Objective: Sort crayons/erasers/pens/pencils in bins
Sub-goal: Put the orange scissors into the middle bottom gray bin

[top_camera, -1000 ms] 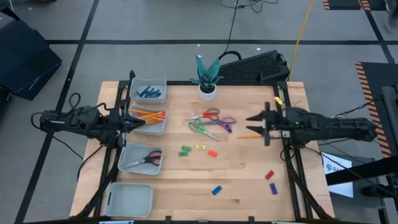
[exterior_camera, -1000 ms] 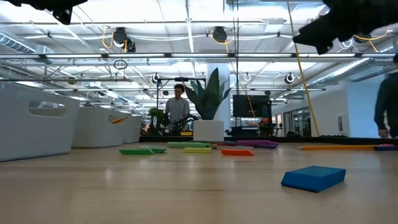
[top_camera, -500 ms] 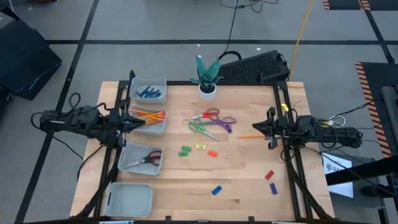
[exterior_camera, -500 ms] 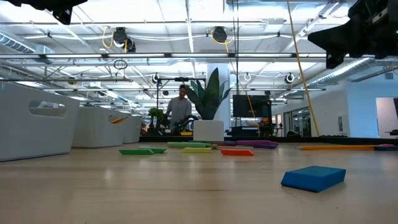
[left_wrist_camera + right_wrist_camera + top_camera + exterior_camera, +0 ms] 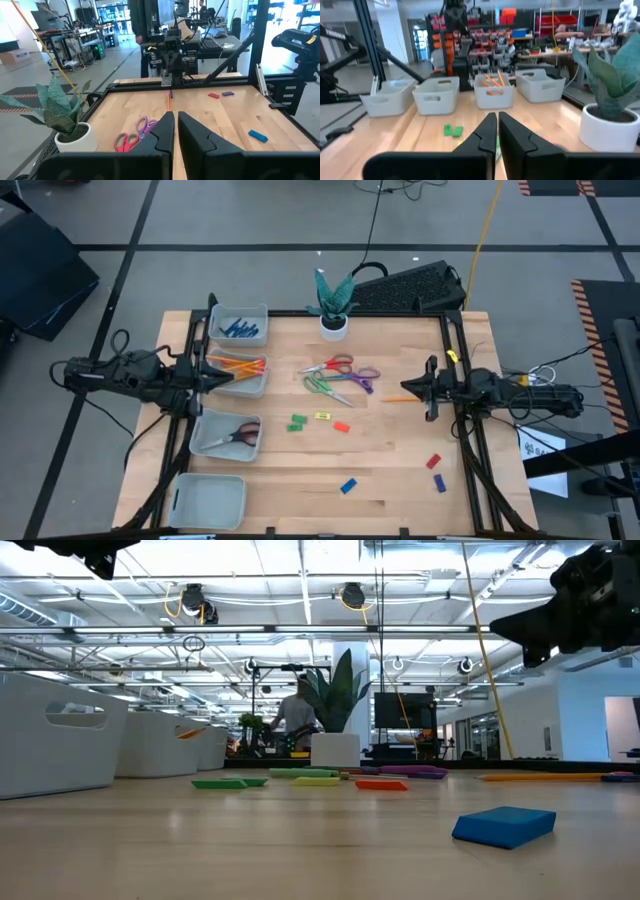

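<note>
A wooden tabletop carries four bins along nine o'clock for sorting. The right gripper, clenched empty, hovers at three o'clock beside a stray pencil; the left gripper, clenched, waits over the pencil bin.

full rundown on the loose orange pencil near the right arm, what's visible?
The loose pencil is a long thin orange stick lying flat on the wooden table, pointing roughly left to right in the high view. It lies next to a blue pen, right of the scissors and outside every bin. Its right end lies well below the right claw; they don't touch.
</note>
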Robot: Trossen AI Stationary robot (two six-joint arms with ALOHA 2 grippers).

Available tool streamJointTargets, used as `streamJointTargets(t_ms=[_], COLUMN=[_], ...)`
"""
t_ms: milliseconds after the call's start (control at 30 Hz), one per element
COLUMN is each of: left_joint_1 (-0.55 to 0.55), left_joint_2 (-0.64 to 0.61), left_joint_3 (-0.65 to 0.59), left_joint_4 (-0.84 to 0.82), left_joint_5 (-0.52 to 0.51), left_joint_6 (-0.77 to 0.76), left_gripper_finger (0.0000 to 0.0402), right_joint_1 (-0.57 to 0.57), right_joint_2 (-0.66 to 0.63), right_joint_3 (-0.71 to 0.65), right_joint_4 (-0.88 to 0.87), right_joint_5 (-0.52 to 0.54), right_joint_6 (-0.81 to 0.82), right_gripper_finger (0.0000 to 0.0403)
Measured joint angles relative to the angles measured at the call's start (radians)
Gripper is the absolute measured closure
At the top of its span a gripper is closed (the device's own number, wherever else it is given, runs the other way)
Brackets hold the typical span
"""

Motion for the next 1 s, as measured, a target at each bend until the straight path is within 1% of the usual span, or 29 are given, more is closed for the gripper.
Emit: streamJointTargets(t_ms=[600,667,767,867,933,1000], left_joint_1=[0.000,0.000,0.000,0.011,0.026,0.049], left_joint_2=[0.000,0.006,0.027,0.106,0.205,0.352], left_joint_3=[0.000,0.000,0.000,0.003,0.002,0.022], left_joint_4=[0.010,0.055,0.173,0.352,0.452,0.534], left_joint_5=[0.000,0.000,-0.012,-0.098,-0.099,-0.082], left_joint_6=[-0.006,-0.073,-0.241,-0.316,-0.320,-0.315], left_gripper_finger=[0.0373,0.0373,0.0373,0.0373,0.0373,0.0373], right_joint_1=[0.000,0.000,0.000,0.000,0.000,0.000], right_joint_2=[0.000,0.000,0.000,0.000,0.000,0.001], right_joint_3=[-0.003,-0.003,-0.003,-0.003,-0.003,-0.003], right_joint_4=[0.000,0.000,0.000,0.004,0.008,0.008], right_joint_5=[0.000,0.000,0.000,0.000,0.000,0.000], right_joint_6=[0.000,0.000,0.000,0.000,0.000,0.000], right_gripper_finger=[0.0390,0.0390,0.0390,0.0390,0.0390,0.0390])
